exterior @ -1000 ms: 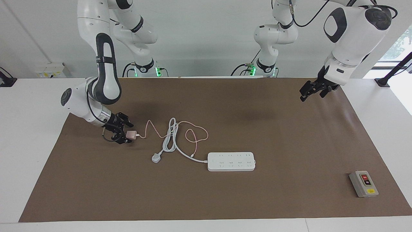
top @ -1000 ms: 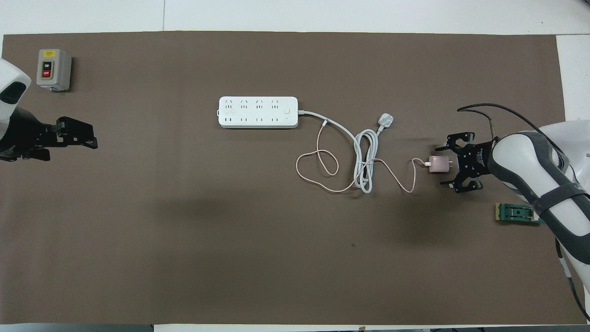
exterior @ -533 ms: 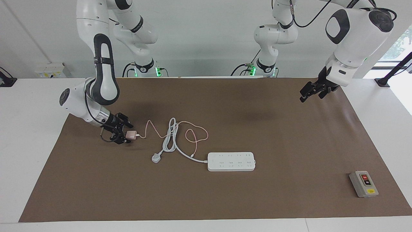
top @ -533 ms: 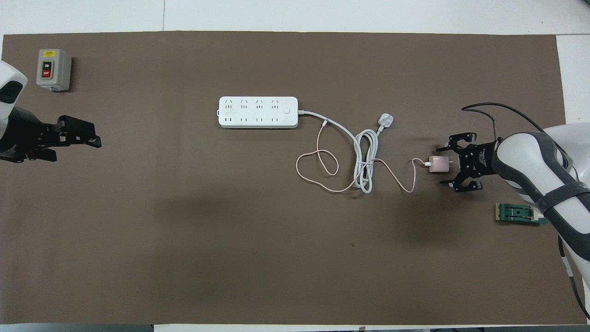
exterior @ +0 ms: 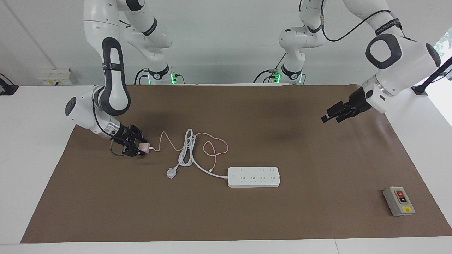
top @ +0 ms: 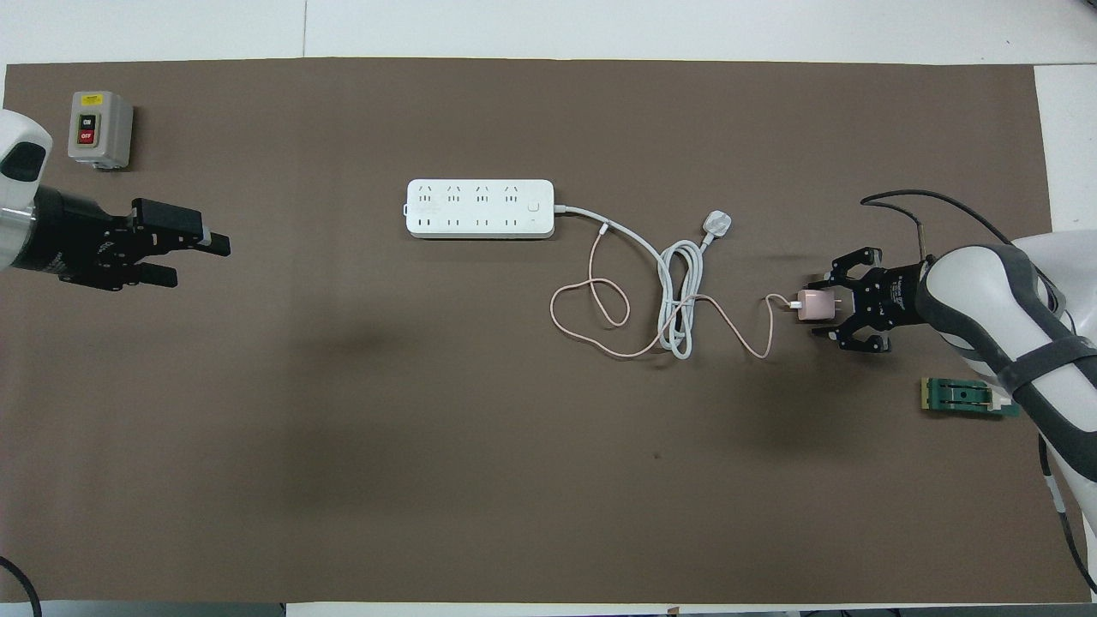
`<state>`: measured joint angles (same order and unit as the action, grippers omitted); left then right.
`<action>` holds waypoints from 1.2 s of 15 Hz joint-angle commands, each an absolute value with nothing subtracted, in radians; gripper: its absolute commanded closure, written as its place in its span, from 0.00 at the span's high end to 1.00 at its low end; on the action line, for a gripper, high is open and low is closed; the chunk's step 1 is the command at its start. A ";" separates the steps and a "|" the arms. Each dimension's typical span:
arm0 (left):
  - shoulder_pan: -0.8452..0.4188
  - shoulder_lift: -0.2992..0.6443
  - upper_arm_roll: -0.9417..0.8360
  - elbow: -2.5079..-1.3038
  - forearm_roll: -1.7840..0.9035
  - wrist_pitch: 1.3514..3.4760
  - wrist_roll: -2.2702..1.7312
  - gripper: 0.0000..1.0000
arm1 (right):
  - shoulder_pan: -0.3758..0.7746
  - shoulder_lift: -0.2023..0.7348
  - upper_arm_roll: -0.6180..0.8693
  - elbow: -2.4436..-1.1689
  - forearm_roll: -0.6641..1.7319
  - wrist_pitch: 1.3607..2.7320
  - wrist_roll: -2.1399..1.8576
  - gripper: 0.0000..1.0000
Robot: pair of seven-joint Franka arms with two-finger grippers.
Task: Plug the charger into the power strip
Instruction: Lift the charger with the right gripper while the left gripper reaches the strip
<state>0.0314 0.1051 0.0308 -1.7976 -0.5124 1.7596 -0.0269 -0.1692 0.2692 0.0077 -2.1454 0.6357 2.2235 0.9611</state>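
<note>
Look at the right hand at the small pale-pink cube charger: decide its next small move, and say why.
Probably finish the squeeze, then lift a little. The right hand has its fingers on either side of the small pale-pink cube charger, which lies flat on the brown mat. The long flat white power strip lies apart, toward the left arm's end, with the thin pink cable looped between them.

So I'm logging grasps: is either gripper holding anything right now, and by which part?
The right gripper has its fingers around the charger, on the cube's two sides; a firm grip cannot be told. The left gripper holds nothing.
</note>
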 commanded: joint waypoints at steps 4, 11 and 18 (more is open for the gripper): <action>0.069 0.153 0.025 -1.859 -0.791 1.773 0.043 1.00 | -0.192 0.272 0.020 -2.143 0.669 2.249 0.922 0.51; 0.066 0.277 0.018 -1.859 -0.991 1.732 0.197 1.00 | -0.173 0.235 0.018 -2.102 0.667 2.233 0.933 0.40; 0.112 0.347 0.018 -1.867 -1.210 1.599 0.423 1.00 | -0.149 0.218 0.023 -2.079 0.667 2.212 0.934 0.18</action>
